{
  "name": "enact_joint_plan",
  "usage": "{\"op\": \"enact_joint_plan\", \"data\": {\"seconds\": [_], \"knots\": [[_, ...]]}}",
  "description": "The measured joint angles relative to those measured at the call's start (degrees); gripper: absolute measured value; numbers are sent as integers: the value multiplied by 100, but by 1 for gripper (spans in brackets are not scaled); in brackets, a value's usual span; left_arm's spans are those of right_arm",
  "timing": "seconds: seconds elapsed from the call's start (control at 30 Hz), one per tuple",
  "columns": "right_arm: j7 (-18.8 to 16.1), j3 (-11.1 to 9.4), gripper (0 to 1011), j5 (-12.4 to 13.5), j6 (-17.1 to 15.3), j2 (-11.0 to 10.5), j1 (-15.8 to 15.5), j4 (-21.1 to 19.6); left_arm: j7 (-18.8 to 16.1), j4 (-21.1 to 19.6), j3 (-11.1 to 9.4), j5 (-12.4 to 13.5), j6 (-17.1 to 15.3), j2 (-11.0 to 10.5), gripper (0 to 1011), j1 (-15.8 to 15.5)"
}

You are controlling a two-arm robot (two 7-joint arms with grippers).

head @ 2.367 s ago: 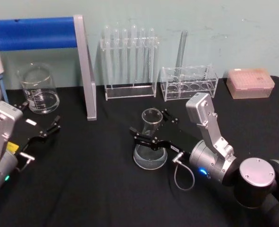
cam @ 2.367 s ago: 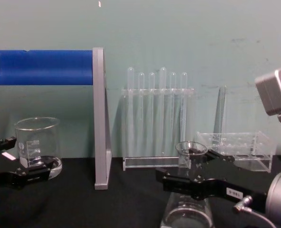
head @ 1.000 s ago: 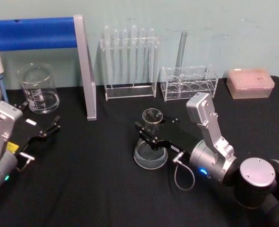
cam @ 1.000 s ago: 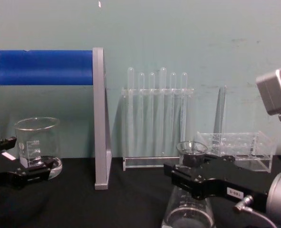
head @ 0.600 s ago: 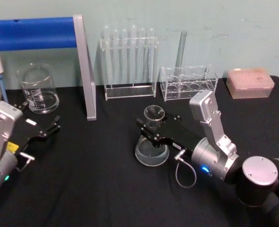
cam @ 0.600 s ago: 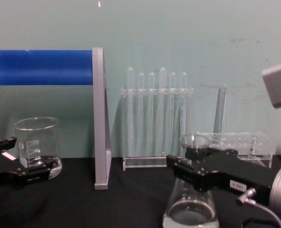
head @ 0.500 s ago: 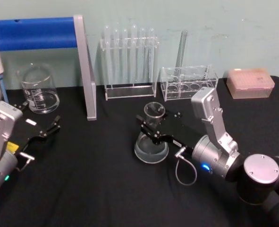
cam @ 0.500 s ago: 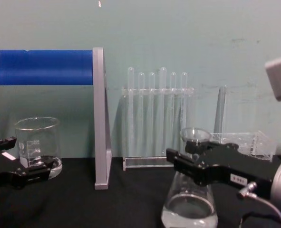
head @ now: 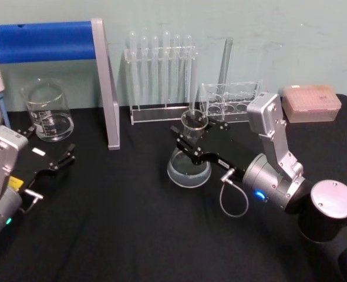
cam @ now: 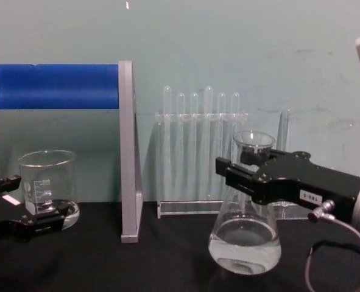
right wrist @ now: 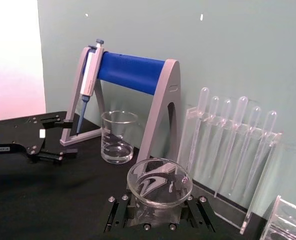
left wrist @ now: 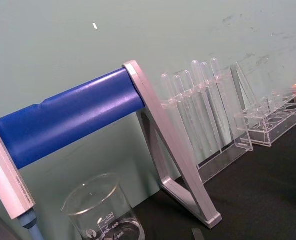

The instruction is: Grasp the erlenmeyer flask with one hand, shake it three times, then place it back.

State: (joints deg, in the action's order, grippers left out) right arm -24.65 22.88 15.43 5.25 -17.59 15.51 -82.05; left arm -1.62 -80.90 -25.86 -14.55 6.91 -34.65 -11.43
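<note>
chest view: right gripper (cam: 243,174) around flask (cam: 245,238)

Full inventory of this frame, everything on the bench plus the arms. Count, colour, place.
erlenmeyer flask: 1, clear glass with some clear liquid, mid-table in front of the racks, held by its neck
beaker: 1, clear glass, back left
pipette stand: 1, blue bar on a grey frame, back left behind the beaker
pipette: 1, white and blue, hanging on the stand's far left end
test tube rack: 1, clear, holds six tubes, back centre
low rack: 1, clear, one tall tube in it, right of the test tube rack
tip box: 1, pink, back right
table: 1, black
left gripper: 1, black, open, near the beaker
right gripper: 1, black, shut on the flask neck
</note>
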Motion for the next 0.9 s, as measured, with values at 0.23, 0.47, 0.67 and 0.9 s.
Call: {"op": "enact_joint_plan", "data": {"seconds": [0.23, 0.47, 0.67, 0.9], "knots": [[63, -29, 451, -14, -9, 22, 44, -7, 0, 0, 0, 0, 0, 0, 1001, 0], [54, -1, 451, -13, -51, 67, 66, -9, 0, 0, 0, 0, 0, 0, 1001, 0], [-61, 94, 451, 46, -76, 111, 79, -54, 0, 0, 0, 0, 0, 0, 1001, 0], [-378, 375, 451, 233, -159, 150, 50, -210, 0, 0, 0, 0, 0, 0, 1001, 0]]}}
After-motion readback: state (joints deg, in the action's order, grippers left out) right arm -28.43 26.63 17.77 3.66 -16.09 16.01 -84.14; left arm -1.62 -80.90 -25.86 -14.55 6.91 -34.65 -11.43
